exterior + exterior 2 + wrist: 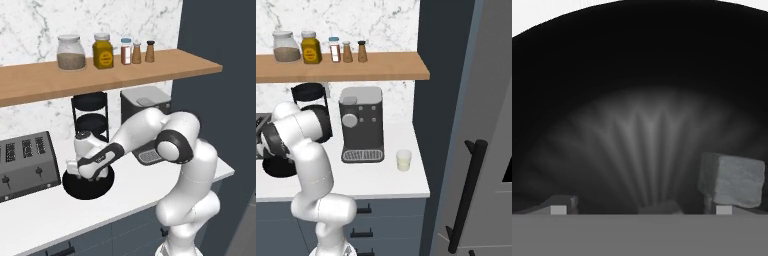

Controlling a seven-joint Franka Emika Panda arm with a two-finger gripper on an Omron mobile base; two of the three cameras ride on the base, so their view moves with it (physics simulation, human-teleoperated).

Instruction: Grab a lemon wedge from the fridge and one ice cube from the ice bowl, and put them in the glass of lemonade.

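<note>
Right base view puts the fridge (466, 125) as the biggest thing, a tall dark grey block filling the right side, its door shut and a black bar handle (468, 195) running down the near face. Left of it my white counter (371, 180) stretches under a marble wall, with a long wooden shelf (356, 67) above it carrying jars and small shakers. My arm (175, 150) rises from the near edge and bends left across the counter. A dark coffee machine (361, 125) stands at the far side of the counter, and a grey toaster (27, 165) sits at the far left in the left base view. Behind my hand stands a black three-tier round rack (91, 117).

My hand reaches down into the ice bowl (75, 190), the shallow black dish lying on the counter just right of the toaster and near the rack. The glass of lemonade (403, 160) stands well apart from it, on the counter right of the coffee machine and near the fridge.

Through the hand view, my gripper (641, 209) is spread wide, holding nothing, its tips low over the bowl's dark floor. One grey ice cube (731, 180) lies just beside my right fingertip (723, 209); I cannot tell whether they touch.
</note>
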